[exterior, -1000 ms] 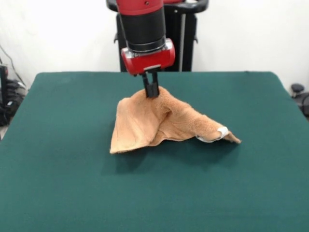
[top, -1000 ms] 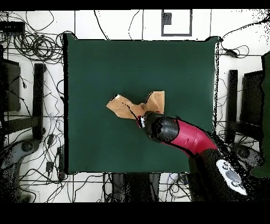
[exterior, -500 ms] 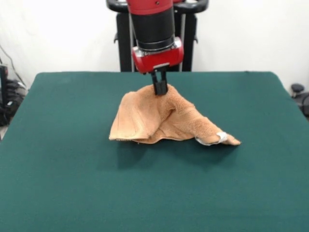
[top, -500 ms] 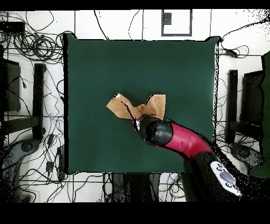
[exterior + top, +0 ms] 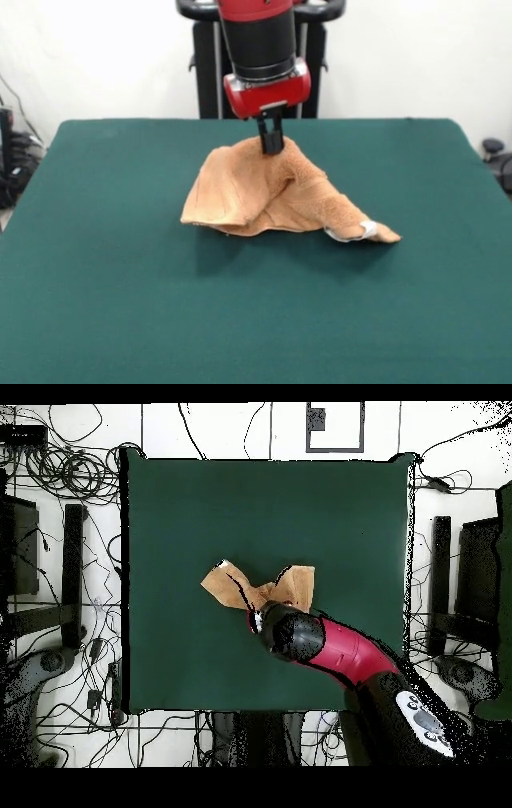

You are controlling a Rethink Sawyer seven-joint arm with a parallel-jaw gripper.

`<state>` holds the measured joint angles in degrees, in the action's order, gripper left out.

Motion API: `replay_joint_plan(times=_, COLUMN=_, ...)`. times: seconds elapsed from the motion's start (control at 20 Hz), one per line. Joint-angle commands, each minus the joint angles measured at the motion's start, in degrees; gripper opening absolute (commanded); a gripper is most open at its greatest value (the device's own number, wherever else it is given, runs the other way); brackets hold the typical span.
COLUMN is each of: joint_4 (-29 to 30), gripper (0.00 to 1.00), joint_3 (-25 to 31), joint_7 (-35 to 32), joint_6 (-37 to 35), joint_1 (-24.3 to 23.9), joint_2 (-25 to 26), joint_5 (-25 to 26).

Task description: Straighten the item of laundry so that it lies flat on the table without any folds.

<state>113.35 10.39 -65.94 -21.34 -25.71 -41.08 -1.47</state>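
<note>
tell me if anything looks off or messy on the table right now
Only the towel: it is bunched into a peaked heap near the middle of the table, pinched at its top by the hand, with folded layers and one corner trailing toward the white tag. Nothing looks spilled or damaged.

Plain white wall [image 5: 96,56] behind. White tiled floor [image 5: 440,454] all round, strewn with tangled black cables [image 5: 60,469]. Dark stands [image 5: 72,564] flanking both sides. Even, soft light.
</note>
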Motion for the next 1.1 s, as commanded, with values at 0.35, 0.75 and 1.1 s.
replay_joint_plan(times=0.35, joint_4=14.0, gripper=0.0, joint_3=6.5, joint_7=-15.3, joint_6=5.1, joint_1=-0.8, joint_2=-5.6, joint_5=-4.1)
replay_joint_plan(times=0.75, joint_4=23.5, gripper=0.0, joint_3=9.7, joint_7=-14.3, joint_6=6.8, joint_1=-5.7, joint_2=-13.6, joint_5=-4.8)
replay_joint_plan(times=1.1, joint_4=22.4, gripper=0.0, joint_3=8.1, joint_7=-14.0, joint_6=5.8, joint_1=-4.6, joint_2=-13.7, joint_5=-5.1)
